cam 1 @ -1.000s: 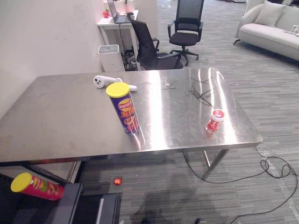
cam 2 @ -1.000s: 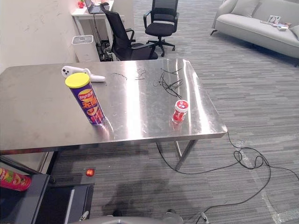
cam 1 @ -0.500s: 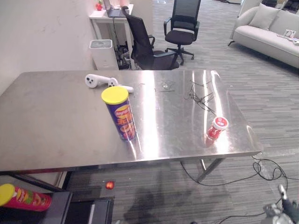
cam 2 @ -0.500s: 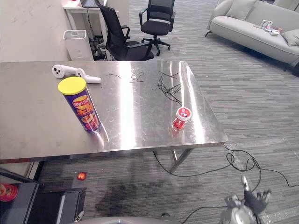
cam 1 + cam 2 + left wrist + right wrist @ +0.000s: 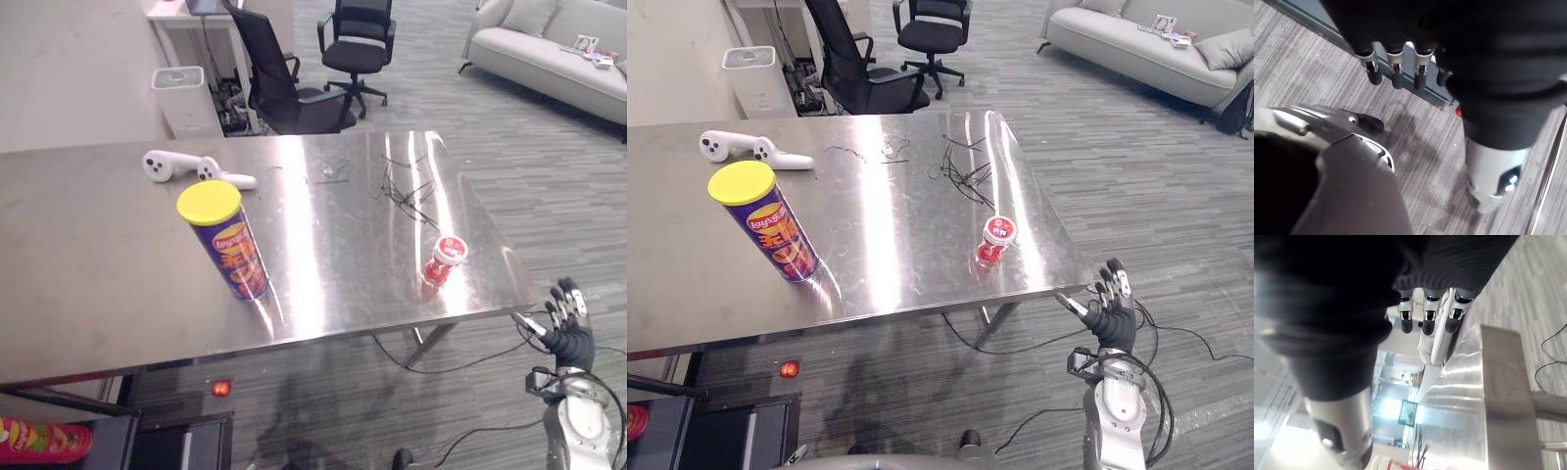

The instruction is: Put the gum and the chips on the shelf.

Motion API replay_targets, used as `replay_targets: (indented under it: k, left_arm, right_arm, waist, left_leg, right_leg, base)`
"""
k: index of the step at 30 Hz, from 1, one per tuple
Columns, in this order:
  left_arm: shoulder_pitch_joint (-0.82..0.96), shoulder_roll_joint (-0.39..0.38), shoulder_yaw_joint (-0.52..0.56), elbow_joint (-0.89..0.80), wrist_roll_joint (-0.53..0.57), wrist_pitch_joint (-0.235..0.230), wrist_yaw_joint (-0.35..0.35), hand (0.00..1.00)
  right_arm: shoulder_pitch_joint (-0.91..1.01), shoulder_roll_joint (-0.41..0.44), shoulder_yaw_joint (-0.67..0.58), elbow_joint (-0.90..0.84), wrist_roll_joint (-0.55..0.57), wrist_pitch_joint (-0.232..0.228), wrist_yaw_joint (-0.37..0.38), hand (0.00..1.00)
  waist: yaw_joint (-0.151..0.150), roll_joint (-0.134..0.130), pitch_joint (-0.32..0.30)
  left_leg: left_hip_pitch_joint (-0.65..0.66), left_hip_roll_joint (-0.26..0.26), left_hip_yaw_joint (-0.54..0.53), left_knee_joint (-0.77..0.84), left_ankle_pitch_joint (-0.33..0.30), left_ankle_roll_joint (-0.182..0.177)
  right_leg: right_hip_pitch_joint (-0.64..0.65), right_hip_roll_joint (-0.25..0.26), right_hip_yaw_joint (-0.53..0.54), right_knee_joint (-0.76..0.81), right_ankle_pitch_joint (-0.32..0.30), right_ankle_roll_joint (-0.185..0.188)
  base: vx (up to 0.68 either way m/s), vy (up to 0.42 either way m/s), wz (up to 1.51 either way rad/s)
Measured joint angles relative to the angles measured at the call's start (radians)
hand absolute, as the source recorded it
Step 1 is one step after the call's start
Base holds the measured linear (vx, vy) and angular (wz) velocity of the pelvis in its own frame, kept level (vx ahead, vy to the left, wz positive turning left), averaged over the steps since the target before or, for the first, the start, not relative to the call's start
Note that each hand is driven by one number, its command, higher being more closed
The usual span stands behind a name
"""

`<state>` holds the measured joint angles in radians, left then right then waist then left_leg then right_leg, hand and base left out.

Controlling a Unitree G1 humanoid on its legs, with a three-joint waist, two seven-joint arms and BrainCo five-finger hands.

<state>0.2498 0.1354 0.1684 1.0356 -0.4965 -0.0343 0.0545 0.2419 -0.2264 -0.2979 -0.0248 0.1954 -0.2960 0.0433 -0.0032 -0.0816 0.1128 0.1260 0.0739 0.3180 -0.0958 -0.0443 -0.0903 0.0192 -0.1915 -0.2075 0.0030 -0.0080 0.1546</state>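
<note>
Resting on table (image 5: 892, 211), gum (image 5: 994, 240) beyond right hand (image 5: 1112, 315)

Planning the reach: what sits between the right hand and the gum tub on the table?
Nothing is in the way: in the right eye view, just bare steel tabletop and its corner edge separate the right hand from the gum tub.
</note>
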Motion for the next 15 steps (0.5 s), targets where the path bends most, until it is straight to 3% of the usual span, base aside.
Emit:
replay_targets:
  k: [7,15]
  left_arm:
    - [0.000,0.012,-0.025,0.001,0.000,-0.001,-0.020,0.00]
    - [-0.001,0.020,-0.054,0.000,-0.005,-0.006,-0.019,0.00]
  right_arm:
    - [-0.007,-0.052,0.071,-0.021,0.000,0.004,0.044,0.00]
    - [-0.087,-0.120,0.114,-0.018,-0.010,0.006,-0.005,0.00]
  waist:
    - [-0.002,-0.002,0.000]
    - [-0.007,0.006,0.002]
  left_leg:
    - [-0.020,0.003,-0.006,0.044,-0.030,0.003]
    - [-0.089,0.007,-0.063,0.130,-0.058,0.006]
  right_leg:
    - [0.001,-0.006,-0.006,0.002,0.000,0.000]
    - [-0.003,-0.014,-0.042,0.002,0.000,0.000]
  base:
    - [0.00,-0.001,0.01]
    - [-0.01,-0.005,0.15]
